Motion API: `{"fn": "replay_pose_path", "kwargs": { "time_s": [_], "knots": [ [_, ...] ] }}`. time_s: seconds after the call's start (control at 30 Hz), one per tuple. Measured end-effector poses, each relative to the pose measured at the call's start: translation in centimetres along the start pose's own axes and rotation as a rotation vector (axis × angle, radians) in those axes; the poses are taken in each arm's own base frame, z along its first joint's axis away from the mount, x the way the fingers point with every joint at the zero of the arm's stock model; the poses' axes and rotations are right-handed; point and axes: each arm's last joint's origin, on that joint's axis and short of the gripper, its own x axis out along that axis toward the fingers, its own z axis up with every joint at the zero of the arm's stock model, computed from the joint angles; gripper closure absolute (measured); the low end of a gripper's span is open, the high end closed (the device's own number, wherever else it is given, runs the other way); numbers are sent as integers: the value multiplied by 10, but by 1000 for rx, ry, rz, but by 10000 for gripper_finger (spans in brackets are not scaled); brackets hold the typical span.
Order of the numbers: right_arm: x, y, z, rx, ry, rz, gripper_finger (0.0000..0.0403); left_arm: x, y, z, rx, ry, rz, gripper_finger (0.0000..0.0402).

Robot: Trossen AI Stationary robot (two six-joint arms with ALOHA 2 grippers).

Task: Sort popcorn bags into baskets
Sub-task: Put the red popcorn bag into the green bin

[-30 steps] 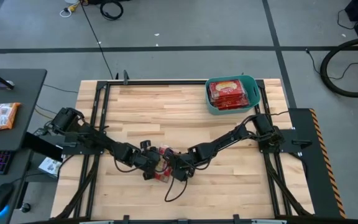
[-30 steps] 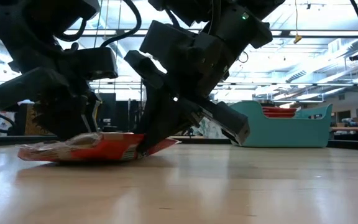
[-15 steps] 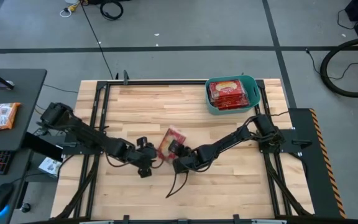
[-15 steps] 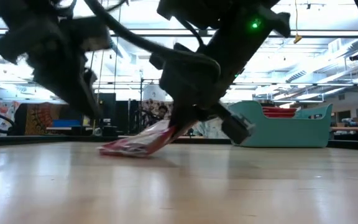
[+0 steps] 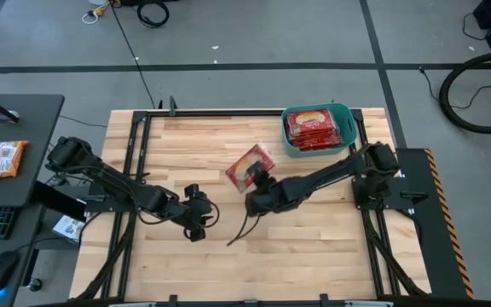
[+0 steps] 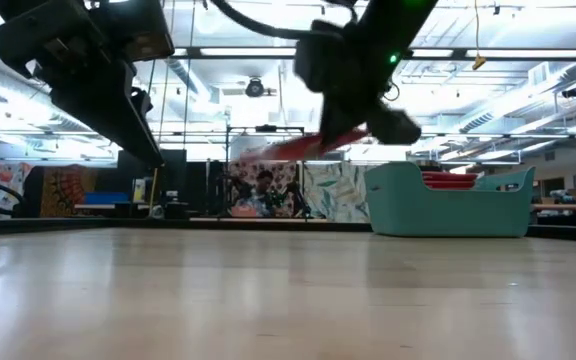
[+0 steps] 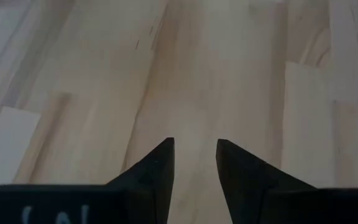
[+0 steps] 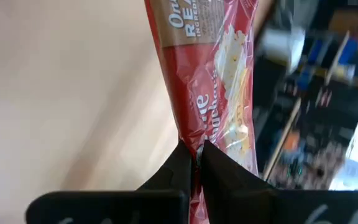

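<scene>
The right gripper [image 8: 194, 155] has its fingers pinched on one edge of a popcorn bag [image 5: 249, 165], which hangs clear of the table [image 5: 194, 145]; in the right wrist view the bag's long axis runs straight out from the fingertips. From the bag, the teal basket [image 5: 348, 128] lies toward the table's far right corner, near but not yet under it, with other red popcorn bags [image 5: 312, 128] already inside. So the carry looks to need a short swing farther right and back. The left gripper [image 7: 194, 163] waits low over bare wood at front left, fingers slightly parted and empty, well away from the basket.
</scene>
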Motion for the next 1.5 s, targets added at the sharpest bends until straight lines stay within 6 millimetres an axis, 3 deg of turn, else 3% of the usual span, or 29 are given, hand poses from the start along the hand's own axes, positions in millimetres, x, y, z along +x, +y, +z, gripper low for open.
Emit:
{"fn": "replay_pose_path", "kwargs": {
  "time_s": [0.37,0.7,1.03,1.3,1.5],
  "knots": [
    [-19,-48,-78,248,176,-3,380,0,0,-1,3,5,5,276],
    [-11,-43,-150,356,226,14,380,-1,-1,-2,7,9,1,276],
    [22,-32,-209,401,215,92,370,-1,-1,-2,2,6,3,276],
    [44,-28,-241,466,299,142,366,-1,-1,-2,-15,6,3,276],
    [50,-30,-254,523,333,151,345,-1,-1,-2,-16,6,3,276]
  ]
}}
